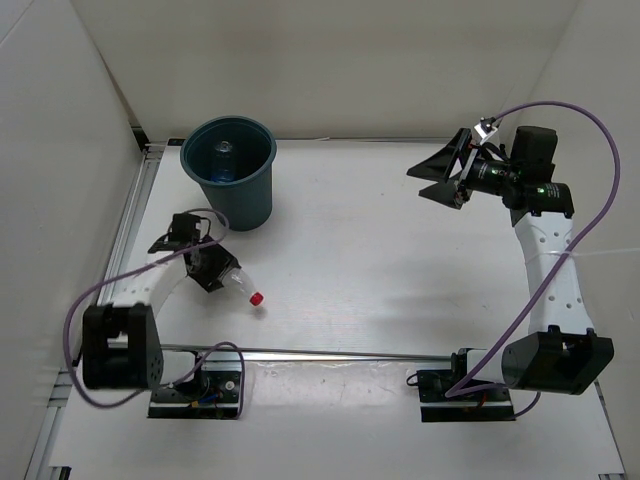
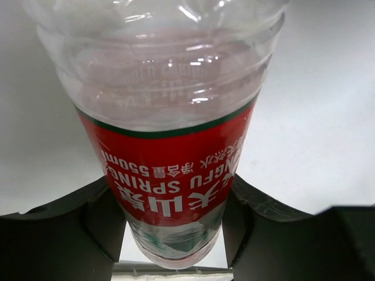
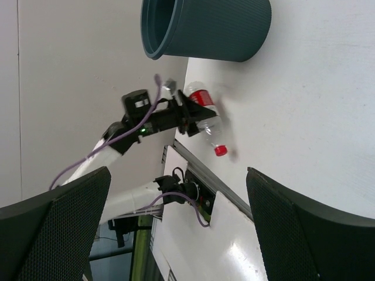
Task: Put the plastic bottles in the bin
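Left jaws clamp the red-label bottle near the bin; right jaws stand wide apart.

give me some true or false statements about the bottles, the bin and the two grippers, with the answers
1. The left gripper is shut on the red-label bottle. True.
2. The right gripper holds a bottle. False: it is open, with nothing between its fingers.
3. The bin lies on its side. False: it stands upright, mouth up.
4. A second bottle is inside the bin. True.
5. The cap of the red-label bottle is blue. False: it is red.
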`<action>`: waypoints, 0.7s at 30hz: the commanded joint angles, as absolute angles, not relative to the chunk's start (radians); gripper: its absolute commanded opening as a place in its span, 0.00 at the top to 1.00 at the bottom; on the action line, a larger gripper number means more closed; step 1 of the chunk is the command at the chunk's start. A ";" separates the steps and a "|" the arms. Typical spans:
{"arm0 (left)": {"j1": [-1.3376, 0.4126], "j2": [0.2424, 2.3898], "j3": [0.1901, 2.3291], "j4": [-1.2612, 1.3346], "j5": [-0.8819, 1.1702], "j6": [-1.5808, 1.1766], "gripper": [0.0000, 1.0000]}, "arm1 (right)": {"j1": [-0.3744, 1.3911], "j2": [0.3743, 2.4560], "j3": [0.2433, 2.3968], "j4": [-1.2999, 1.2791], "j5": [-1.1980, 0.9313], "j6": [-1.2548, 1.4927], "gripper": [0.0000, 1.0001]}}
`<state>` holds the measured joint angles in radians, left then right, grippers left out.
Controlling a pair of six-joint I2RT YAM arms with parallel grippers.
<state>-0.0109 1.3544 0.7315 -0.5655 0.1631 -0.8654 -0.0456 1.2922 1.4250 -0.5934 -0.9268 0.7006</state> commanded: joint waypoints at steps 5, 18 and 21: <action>0.101 0.980 1.030 -0.880 -0.017 -0.813 0.35 | -0.049 1.281 1.397 -0.577 -0.954 0.684 0.00; 0.107 1.580 2.093 -0.857 -0.021 -0.718 0.31 | -0.049 1.330 1.408 -0.529 -0.983 0.735 0.00; 0.063 1.730 2.233 -0.857 -0.046 -0.664 0.24 | -0.049 1.339 1.442 -0.529 -0.974 0.735 0.00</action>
